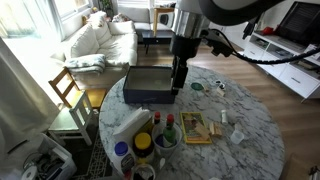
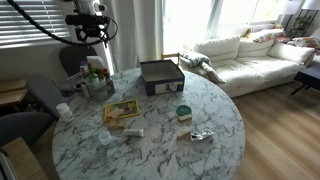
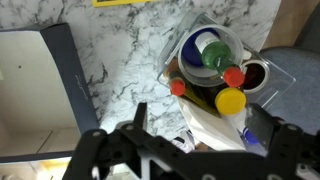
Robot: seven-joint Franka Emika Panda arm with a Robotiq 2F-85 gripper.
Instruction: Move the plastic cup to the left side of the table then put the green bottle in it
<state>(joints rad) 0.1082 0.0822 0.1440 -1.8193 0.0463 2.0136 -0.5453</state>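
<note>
In the wrist view the plastic cup (image 3: 192, 47) has a blue-purple inside and stands in a clear plastic bin on the marble table (image 3: 130, 50). It sits in a tight cluster of bottles. The green bottle's top (image 3: 215, 57) shows within the cup's rim, next to a white thing. My gripper (image 3: 205, 125) is open and empty, high above the cluster. It hangs over a white bag (image 3: 215, 135). In both exterior views the gripper (image 1: 178, 82) (image 2: 90, 42) hangs well above the table (image 1: 240, 135) (image 2: 170, 150).
Red-capped bottles (image 3: 233, 76) and a yellow cap (image 3: 231, 100) crowd the cup. A black box (image 1: 150, 85) (image 2: 160, 75) lies beside the cluster (image 1: 160, 135) (image 2: 95, 78). A yellow book (image 1: 197, 127) (image 2: 122, 112) and a green lid (image 2: 183, 111) lie mid-table. A wooden chair (image 1: 68, 90) stands close by.
</note>
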